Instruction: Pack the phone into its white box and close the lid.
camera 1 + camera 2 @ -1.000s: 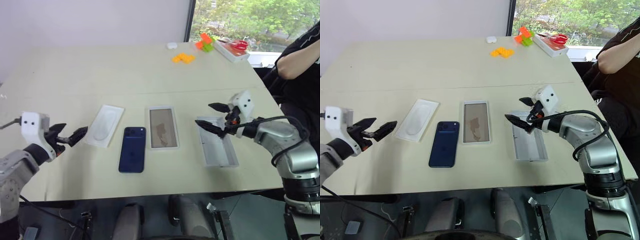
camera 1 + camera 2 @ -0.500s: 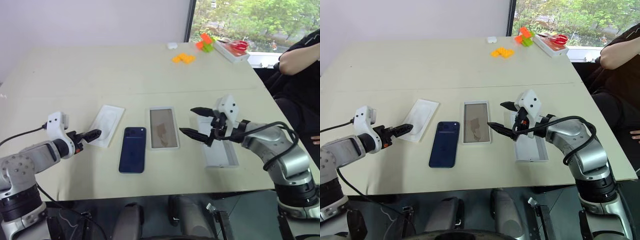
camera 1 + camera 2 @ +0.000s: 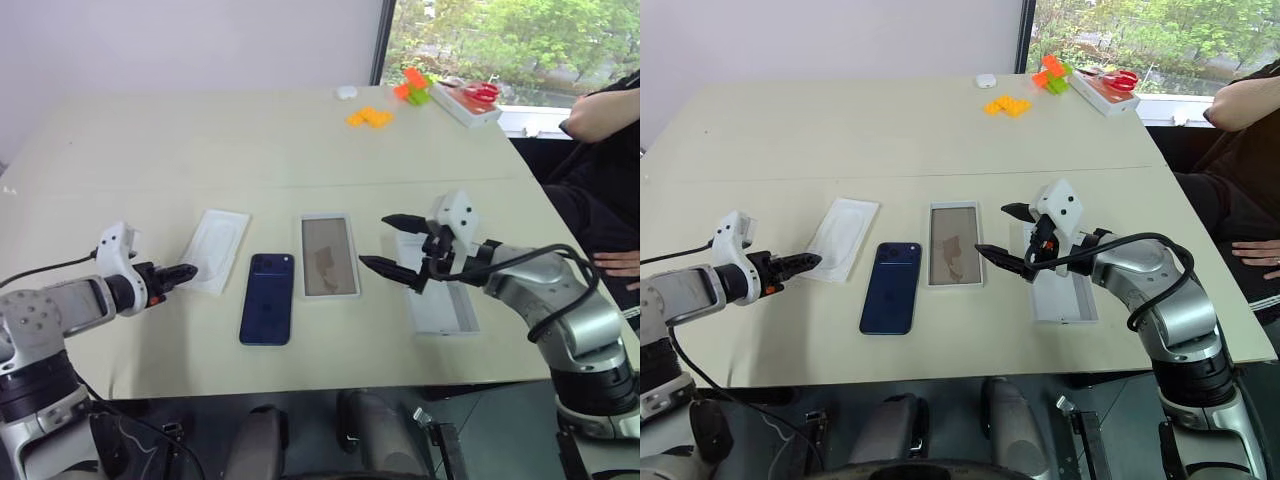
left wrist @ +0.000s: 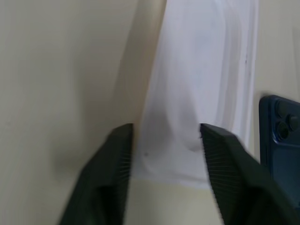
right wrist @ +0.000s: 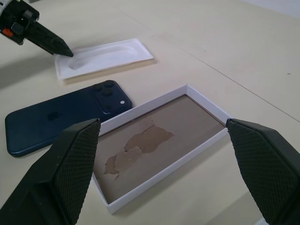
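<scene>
- Room: pale wall, window with green trees at the far right, wide beige table (image 3: 250, 150) in front of me.
- My left gripper (image 3: 187, 271): low over the table, tips at the near end of the flat white insert with an oval recess (image 3: 217, 250). In the left wrist view its two black fingers (image 4: 115, 159) stand apart with the insert's near corner between them; can't tell whether they touch it. Nothing held.
- My right gripper (image 3: 392, 245): jaws spread wide, empty, hovering above the table between the tray and the lid.
- Slim dark navy-blue phone (image 3: 266, 311): flat on the table, back up, camera bump at the far end, just right of the insert and apart from it. Not in the box.
- Shallow white cardboard box with a beige-brown floor (image 3: 328, 256): just right of the phone, open, empty, with a torn-looking patch on the floor.
- Shallow white lid (image 3: 440, 301): right of the box, lying inside-up under my right forearm, partly hidden by it.
- Far end of the table: orange blocks (image 3: 367, 117), orange-and-green blocks (image 3: 411, 85), a small white round object (image 3: 345, 92), a white tray with red scissors (image 3: 466, 98).
- Person in dark clothing (image 3: 608, 150) seated at the right edge.
</scene>
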### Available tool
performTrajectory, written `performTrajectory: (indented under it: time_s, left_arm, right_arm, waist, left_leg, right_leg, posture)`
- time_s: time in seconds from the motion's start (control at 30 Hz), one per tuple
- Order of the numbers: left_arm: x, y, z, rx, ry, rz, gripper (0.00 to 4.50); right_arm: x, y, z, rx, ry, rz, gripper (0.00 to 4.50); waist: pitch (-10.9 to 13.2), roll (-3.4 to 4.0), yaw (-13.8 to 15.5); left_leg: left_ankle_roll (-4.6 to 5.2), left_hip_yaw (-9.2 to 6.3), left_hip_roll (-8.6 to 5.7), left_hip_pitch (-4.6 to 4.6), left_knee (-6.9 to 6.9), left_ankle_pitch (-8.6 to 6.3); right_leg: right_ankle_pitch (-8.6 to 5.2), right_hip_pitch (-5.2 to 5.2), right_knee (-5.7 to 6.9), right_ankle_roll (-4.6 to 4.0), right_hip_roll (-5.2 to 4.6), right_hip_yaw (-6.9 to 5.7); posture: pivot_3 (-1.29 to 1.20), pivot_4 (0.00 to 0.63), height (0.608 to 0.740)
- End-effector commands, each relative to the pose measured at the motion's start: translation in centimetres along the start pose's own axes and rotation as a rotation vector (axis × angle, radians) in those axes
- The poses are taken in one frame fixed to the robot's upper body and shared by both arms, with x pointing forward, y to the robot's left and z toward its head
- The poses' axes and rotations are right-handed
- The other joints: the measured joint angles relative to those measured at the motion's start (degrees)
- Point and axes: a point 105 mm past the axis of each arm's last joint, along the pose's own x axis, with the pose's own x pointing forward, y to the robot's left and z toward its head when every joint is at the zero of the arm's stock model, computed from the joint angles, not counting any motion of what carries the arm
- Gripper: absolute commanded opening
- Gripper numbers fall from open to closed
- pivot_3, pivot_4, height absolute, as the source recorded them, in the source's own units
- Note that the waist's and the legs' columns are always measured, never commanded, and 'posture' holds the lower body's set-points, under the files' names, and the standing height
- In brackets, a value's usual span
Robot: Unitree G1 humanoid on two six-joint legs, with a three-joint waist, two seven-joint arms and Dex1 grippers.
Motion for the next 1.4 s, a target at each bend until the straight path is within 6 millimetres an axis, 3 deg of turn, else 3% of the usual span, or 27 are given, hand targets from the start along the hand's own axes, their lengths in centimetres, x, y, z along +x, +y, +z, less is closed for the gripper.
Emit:
performTrajectory:
  time_s: [0.03,0.33,0.53,0.7,0.77,0.83,0.93,1.17,1.4]
  left_arm:
    - [-0.7,0.1,1.0,-0.029,-0.061,-0.007,0.22]
    - [-2.0,0.8,2.4,-0.185,-0.222,-0.067,0.07]
    - [-3.0,-0.2,3.3,-0.249,-0.332,-0.172,0.07]
    - [-2.8,-5.1,2.6,-0.116,-0.343,-0.322,0.07]
    - [-2.3,-8.6,1.7,-0.034,-0.330,-0.400,0.07]
    - [-2.0,-10.8,1.0,-0.009,-0.337,-0.447,0.07]
    - [-1.2,-13.8,-0.1,0.022,-0.358,-0.419,0.07]
    - [0.9,-16.3,-3.7,-0.012,-0.231,-0.375,0.07]
    - [1.4,-16.3,-5.1,-0.028,-0.181,-0.302,0.07]
  right_arm:
    - [-0.3,0.3,1.4,-0.048,-0.041,0.012,4.50]
    - [-0.1,0.2,1.6,-0.057,-0.046,0.025,4.50]
    - [-0.1,0.2,1.9,-0.066,-0.044,0.034,4.50]
    - [-0.3,0.1,2.1,-0.085,-0.036,0.037,4.50]
    - [-0.2,0.1,2.2,-0.088,-0.037,0.039,4.50]
    - [-0.1,0.2,2.1,-0.090,-0.036,0.042,4.50]
    - [0.0,0.6,2.0,-0.089,-0.034,0.052,4.50]
    - [0.1,0.8,2.0,-0.086,-0.034,0.057,4.50]
    - [0.2,1.0,1.9,-0.083,-0.031,0.065,4.50]
  waist:
    - [0.00,0.00,0.08]
    - [-0.01,-0.02,-0.12]
    - [-0.01,-0.03,-0.03]
    - [-0.02,-0.06,0.21]
    - [-0.02,-0.06,0.27]
    - [-0.03,-0.10,0.30]
    - [-0.03,-0.12,0.16]
    - [0.04,-0.25,-0.03]
    - [0.04,-0.25,0.17]
  left_leg:
    - [0.00,-0.01,0.00,0.00,0.00,0.00]
    - [-0.01,-0.02,0.02,0.02,0.00,0.00]
    - [-0.01,-0.01,0.01,-0.01,0.00,0.01]
    - [-0.04,-0.01,0.00,-0.03,0.01,0.02]
    - [-0.08,-0.01,-0.04,-0.03,0.01,0.04]
    - [-0.12,-0.01,-0.06,-0.04,0.02,0.06]
    - [-0.13,-0.01,-0.12,-0.04,0.02,0.06]
    - [-0.13,-0.07,-0.07,-0.03,-0.04,0.06]
    - [-0.13,-0.05,-0.08,-0.05,-0.04,0.06]
  right_leg:
    - [0.00,0.00,0.00,0.00,0.00,0.00]
    - [0.00,0.00,0.01,0.01,0.03,-0.02]
    - [0.01,0.00,0.00,0.01,0.02,-0.01]
    - [0.01,0.01,-0.01,0.01,-0.05,-0.01]
    - [0.01,0.02,-0.01,0.02,-0.09,0.00]
    - [0.01,0.04,-0.02,0.03,-0.16,0.01]
    - [0.01,0.07,-0.06,0.04,-0.15,0.05]
    - [-0.14,0.32,-0.03,0.25,0.07,0.11]
    - [-0.13,0.33,-0.08,0.23,0.04,0.07]
  posture:
    - [0.00,0.150,0.732]
    - [0.00,0.150,0.732]
    - [0.00,0.150,0.732]
    - [0.00,0.150,0.732]
    - [0.00,0.150,0.732]
    - [0.00,0.150,0.732]
    - [0.00,0.150,0.732]
    - [0.00,0.150,0.732]
    - [0.00,0.150,0.732]
